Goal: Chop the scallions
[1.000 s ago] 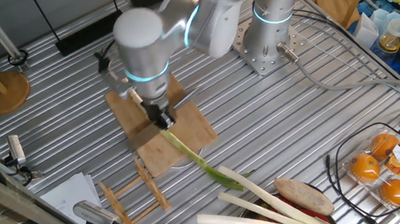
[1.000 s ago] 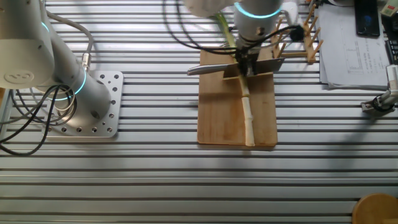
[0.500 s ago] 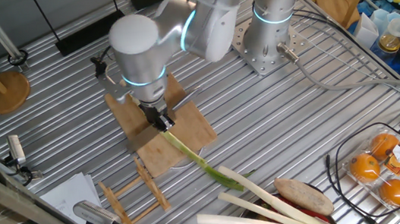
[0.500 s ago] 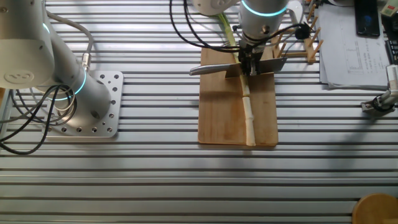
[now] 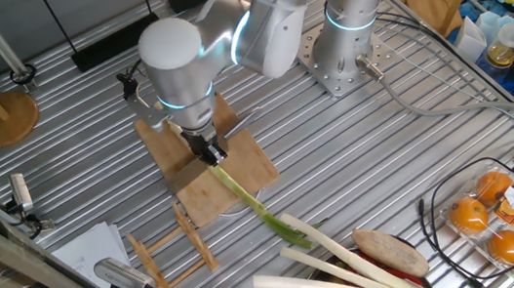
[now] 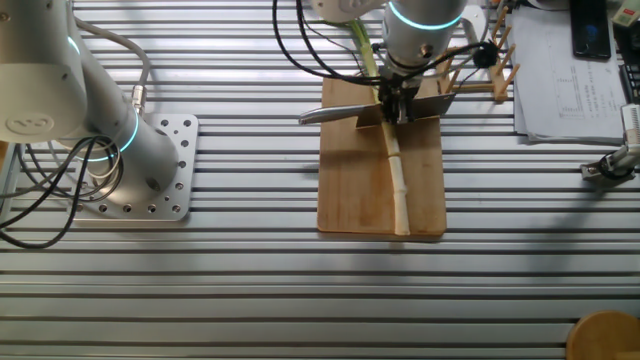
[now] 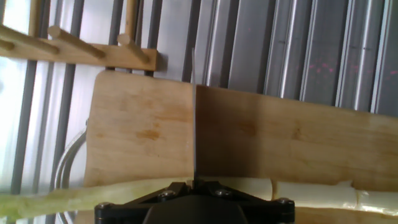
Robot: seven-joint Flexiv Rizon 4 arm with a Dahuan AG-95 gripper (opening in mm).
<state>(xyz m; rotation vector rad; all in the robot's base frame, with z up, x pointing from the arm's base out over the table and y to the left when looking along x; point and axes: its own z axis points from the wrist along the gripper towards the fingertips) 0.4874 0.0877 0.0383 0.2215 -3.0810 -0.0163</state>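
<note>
Gripper [image 6: 403, 100]: clamped on a knife [image 6: 345, 113], blade edge-on in the hand view. Scallion [image 6: 400, 185]: lies lengthwise on the wooden cutting board [image 6: 350, 185], whitish end toward 6 o'clock, green leaves past the 12 o'clock edge, blade across it.

Ribbed metal table [image 5: 359, 171] with wooden cutting board [image 6: 360, 190], peg rack [image 5: 167, 248], bagged oranges [image 5: 487, 219]

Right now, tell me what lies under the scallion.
The scallion lies lengthwise on the wooden cutting board, its green end running off onto the ridged metal table. The hand and knife hide the cut point.
</note>
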